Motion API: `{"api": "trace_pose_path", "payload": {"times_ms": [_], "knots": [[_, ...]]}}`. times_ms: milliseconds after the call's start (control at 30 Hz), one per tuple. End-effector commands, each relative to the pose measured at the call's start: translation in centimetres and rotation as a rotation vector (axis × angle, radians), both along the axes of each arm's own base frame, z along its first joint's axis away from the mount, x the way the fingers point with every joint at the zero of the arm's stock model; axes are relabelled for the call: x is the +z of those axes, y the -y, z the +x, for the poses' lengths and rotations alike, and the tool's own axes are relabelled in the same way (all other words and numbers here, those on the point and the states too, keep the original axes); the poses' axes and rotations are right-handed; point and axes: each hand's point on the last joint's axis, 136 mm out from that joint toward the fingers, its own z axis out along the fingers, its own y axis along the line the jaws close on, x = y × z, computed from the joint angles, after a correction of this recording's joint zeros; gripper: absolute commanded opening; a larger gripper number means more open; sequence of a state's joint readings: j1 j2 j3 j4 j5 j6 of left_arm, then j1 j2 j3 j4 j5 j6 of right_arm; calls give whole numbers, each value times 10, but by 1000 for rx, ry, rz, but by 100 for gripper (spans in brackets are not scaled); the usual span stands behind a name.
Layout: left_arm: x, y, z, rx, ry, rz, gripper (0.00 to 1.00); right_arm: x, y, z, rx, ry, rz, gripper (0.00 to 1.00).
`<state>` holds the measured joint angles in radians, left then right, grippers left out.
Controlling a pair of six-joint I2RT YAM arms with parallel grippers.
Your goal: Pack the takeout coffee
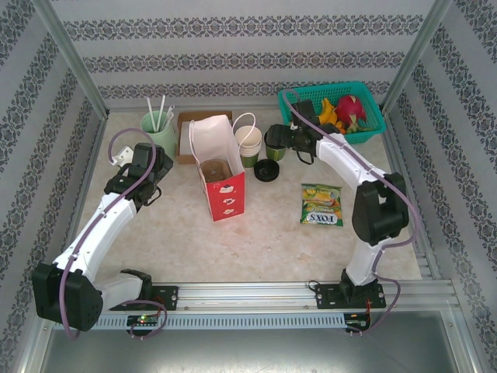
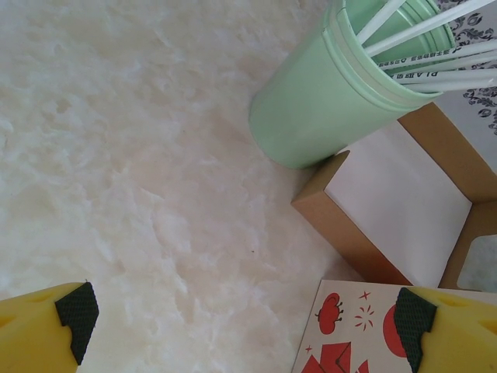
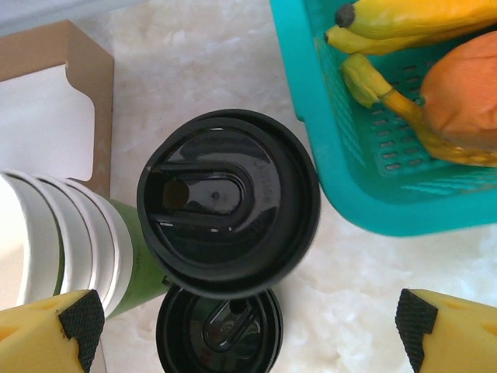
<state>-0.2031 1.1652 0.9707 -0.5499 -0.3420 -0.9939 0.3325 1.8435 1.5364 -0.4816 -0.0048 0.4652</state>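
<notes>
We see the takeout coffee (image 3: 229,202), a dark green cup under a black lid, standing upright on the pale worktop (image 1: 171,233). It sits between a stack of lidless cups (image 3: 46,233) and a teal fruit basket (image 3: 326,148), with a spare lid (image 3: 220,330) just beside it. The right jaws hang over it, spread wide, holding nothing. The left jaws, also spread and empty, hover near a mint straw holder (image 2: 326,101) and the open red-and-white paper bag (image 1: 221,183). We judge the reach for the cup is in hand. Next the right jaws must drop around it, close gently, and carry it upright to the bag.
</notes>
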Motion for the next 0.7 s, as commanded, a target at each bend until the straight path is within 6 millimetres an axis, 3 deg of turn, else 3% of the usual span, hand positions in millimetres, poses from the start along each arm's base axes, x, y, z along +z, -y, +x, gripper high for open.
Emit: {"api": "trace_pose_path", "payload": {"times_ms": [0,667], "knots": [[2,0,2,-13,16,28,99,-7,-6,4,28,-27,-47,98],[-3,-4,-3,-6,-12,44,99,-29,-18,36,-5,-41,-5,98]]}}
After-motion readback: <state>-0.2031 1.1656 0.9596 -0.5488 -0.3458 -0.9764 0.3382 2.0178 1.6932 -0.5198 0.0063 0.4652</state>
